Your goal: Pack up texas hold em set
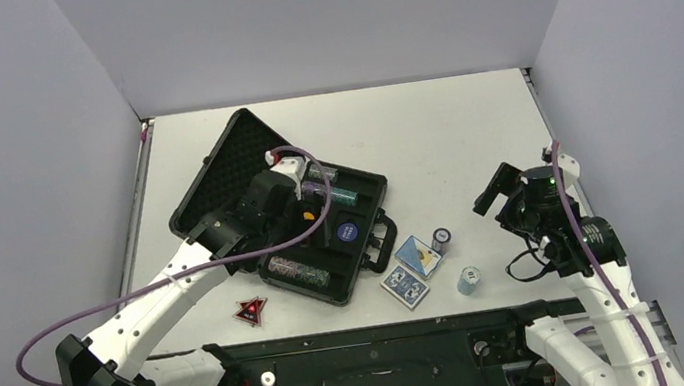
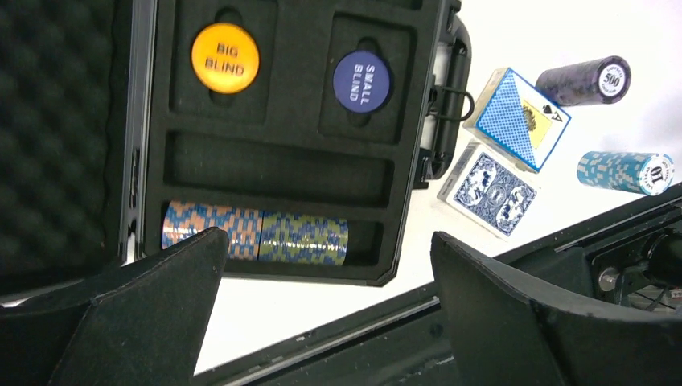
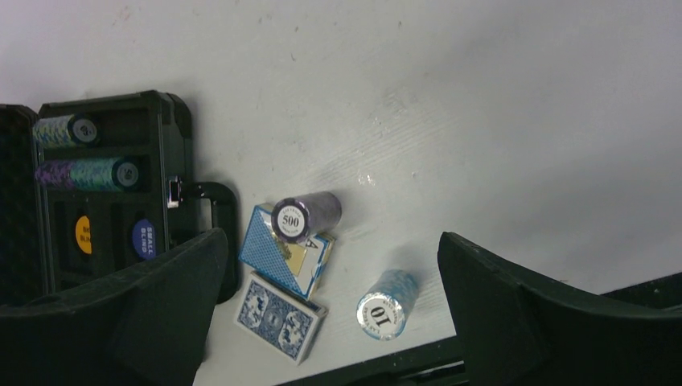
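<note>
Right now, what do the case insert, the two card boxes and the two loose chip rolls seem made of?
The case insert looks like matte black foam, with soft-edged cut pockets. The card boxes: printed cardboard, folded edges, slight sheen. The chip rolls: speckled stacked chips, probably plastic or clay composite; glints hint at clear wrap, uncertain.

The white worktop [image 1: 430, 130] carries an open black case [image 1: 224, 169], a red-black triangle [image 1: 252, 312], a light-blue deck [image 1: 418, 255] beside a dark-blue deck [image 1: 405, 288], a purple chip roll [image 1: 440, 237] and a teal chip roll [image 1: 469, 281].
</note>
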